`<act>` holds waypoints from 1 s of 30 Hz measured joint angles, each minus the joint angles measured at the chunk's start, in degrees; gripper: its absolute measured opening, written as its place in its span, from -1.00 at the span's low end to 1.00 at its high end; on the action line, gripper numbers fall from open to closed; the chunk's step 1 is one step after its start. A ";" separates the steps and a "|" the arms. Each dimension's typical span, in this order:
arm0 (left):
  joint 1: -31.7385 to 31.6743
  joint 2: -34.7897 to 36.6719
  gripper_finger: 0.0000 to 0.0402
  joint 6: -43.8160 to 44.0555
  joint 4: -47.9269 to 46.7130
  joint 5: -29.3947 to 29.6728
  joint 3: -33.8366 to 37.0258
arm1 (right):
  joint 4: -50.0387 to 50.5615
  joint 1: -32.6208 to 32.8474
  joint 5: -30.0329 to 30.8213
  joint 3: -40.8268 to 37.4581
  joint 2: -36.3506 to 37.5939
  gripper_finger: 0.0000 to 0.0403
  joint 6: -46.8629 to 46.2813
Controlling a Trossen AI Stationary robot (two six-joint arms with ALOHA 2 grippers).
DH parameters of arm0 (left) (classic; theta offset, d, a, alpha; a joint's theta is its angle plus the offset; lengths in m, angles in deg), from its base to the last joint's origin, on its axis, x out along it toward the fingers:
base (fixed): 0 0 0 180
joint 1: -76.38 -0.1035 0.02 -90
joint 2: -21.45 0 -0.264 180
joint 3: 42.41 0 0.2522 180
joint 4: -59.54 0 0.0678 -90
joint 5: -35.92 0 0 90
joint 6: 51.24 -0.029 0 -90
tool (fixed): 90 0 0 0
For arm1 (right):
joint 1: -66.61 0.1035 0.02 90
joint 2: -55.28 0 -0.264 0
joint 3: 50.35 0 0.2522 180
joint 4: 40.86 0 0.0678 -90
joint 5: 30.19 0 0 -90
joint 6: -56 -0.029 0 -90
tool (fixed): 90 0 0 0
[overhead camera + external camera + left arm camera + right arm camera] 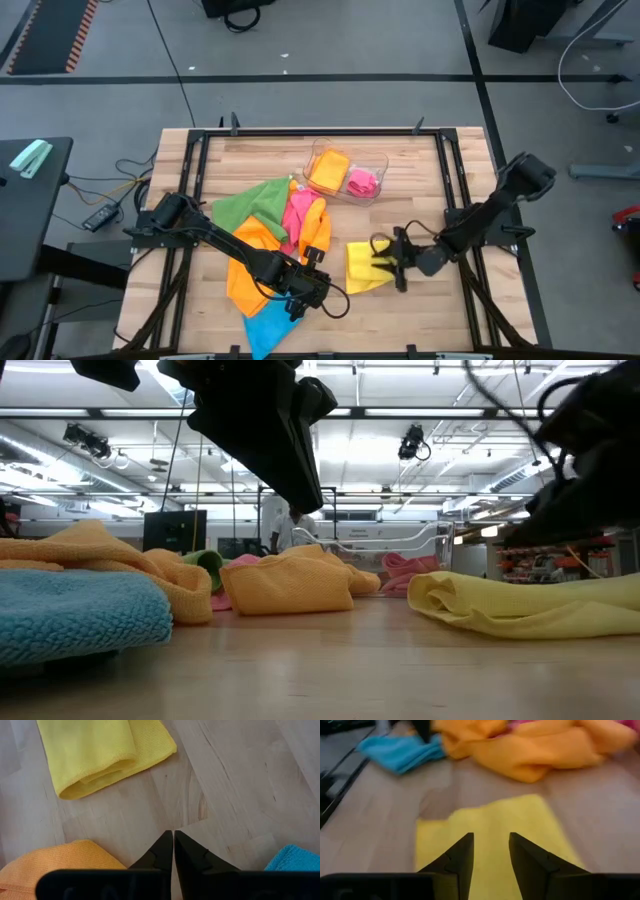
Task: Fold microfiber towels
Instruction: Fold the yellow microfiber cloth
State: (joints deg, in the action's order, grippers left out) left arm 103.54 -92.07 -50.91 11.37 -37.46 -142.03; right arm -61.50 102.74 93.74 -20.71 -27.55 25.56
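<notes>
Left arm reaches in from the table's 9 o'clock edge toward 6 o'clock. Left gripper hangs over bare wood between the heap and the yellow towel; fingers pressed together, nothing between them, tips pointing at the table.

Blue towel lies at 6 o'clock near the front edge, just at the left gripper's 7 o'clock. In the low view it is the nearest cloth, flat and bunched.

Orange towel sits above the blue one, partly under the left forearm, its lower edge meeting the blue. Green towel lies at the heap's 11 o'clock, touching the orange. Pink towel runs through the heap's middle, with a second orange towel draped at its 4 o'clock side.

Clear plastic tray stands at 12 o'clock of the table, apart from the heap, holding an orange cloth and a pink cloth side by side.

Yellow towel lies at 4 o'clock of table centre, folded over, clear of the heap.

Right arm comes from the 3 o'clock edge. Right gripper hovers at the yellow towel's right edge; fingers parted, with the yellow cloth seen in the gap beneath them. Whether they touch it, cannot tell.
</notes>
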 joint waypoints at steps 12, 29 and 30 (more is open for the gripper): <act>0.00 0.00 -0.90 -0.01 0.09 0.00 0.00 | 17.28 -17.02 -19.93 0.00 8.92 0.19 -3.11; 0.00 0.00 -0.89 -0.01 -0.03 0.00 0.00 | 18.73 -24.07 -36.58 2.35 1.52 0.29 -4.23; 0.00 0.00 -0.88 -0.02 -0.08 0.00 0.00 | 19.09 -23.70 -36.30 2.96 1.09 0.23 -3.97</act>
State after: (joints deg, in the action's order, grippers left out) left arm 103.54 -92.07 -50.93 11.29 -37.46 -142.03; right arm -42.42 79.04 57.44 -17.75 -26.45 21.59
